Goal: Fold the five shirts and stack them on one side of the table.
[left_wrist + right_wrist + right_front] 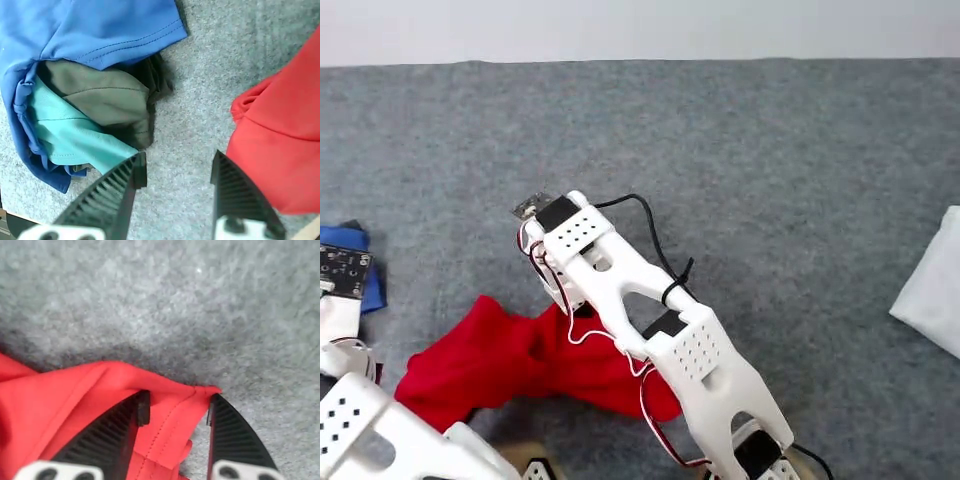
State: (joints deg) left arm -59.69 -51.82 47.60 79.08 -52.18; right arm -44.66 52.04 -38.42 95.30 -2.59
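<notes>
A crumpled red shirt (510, 365) lies near the table's front, left of centre. My right arm (620, 280) leans over it. My right gripper (177, 412) is open, with its fingers straddling a hemmed corner of the red shirt (75, 405), which rests on the mat. My left gripper (177, 172) is open over bare mat, with nothing between its fingers. On one side of it is a pile of blue (90, 30), olive (105, 97) and teal (70, 132) shirts, on the other the red shirt (280, 135). A white shirt (932, 285) lies at the right edge.
The grey mat (770, 160) covers the table, with open room across the back and centre right. A corner of the blue shirt (345, 240) shows at the left edge beside my left arm's wrist (342, 270). Cables run along the right arm.
</notes>
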